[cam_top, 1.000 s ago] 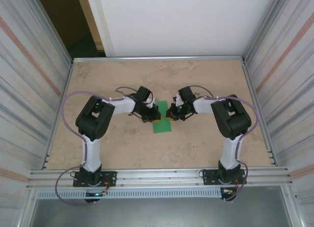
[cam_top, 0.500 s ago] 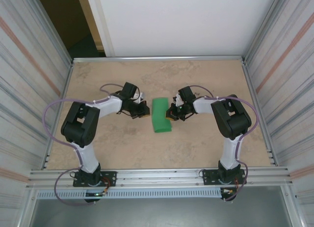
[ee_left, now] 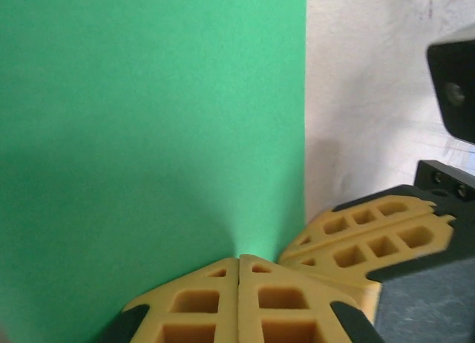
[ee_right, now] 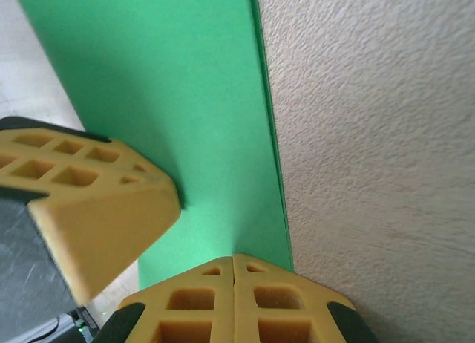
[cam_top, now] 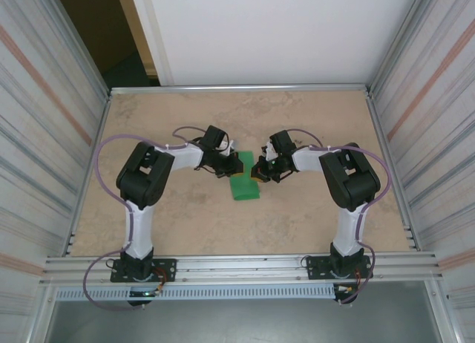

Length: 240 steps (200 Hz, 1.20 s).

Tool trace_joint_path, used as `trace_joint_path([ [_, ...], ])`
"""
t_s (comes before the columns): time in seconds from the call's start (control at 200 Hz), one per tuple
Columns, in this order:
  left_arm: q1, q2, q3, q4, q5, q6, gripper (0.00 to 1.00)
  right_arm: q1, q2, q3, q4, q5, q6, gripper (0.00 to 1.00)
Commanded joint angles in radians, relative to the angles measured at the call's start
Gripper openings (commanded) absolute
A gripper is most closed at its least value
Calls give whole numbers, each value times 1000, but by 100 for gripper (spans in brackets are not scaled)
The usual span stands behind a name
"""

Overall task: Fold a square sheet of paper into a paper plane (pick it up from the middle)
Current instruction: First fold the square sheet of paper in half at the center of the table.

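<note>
Thin bright green paper sheet (cam_top: 244, 187), folded, lies on beige table (cam_top: 185, 217). Left gripper (ee_left: 237, 260) and right gripper (ee_right: 234, 257), each with fingers pressed together, touch it with their tips.

Ribbed metal walls (cam_top: 44, 120) flank a beige table (cam_top: 312, 120).

Beige mottled tabletop (cam_top: 297, 224); ribbed metal side walls (cam_top: 44, 135); white back panel (cam_top: 274, 31); dark opening (cam_top: 96, 31) upper left.

Bright, even lighting with soft shadows; close wrist views slightly blurred.
</note>
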Motion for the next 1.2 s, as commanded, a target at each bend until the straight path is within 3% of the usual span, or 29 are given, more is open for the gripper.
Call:
trace_joint_path([
  [0.0, 43, 16, -20, 33, 22, 36, 6, -6, 129, -70, -215, 293, -1, 0],
  [0.301, 203, 33, -58, 103, 60, 57, 6, -11, 136, -72, -216, 296, -7, 0],
  [0.606, 95, -161, -117, 229, 26, -33, 7, -12, 135, -68, -220, 300, -4, 0],
  [0.812, 32, -46, -77, 238, 32, -69, 7, -13, 140, -66, -220, 298, -5, 0],
  [1.198, 95, 104, 54, 150, -21, -45, 6, -16, 138, -79, -215, 307, -4, 0],
])
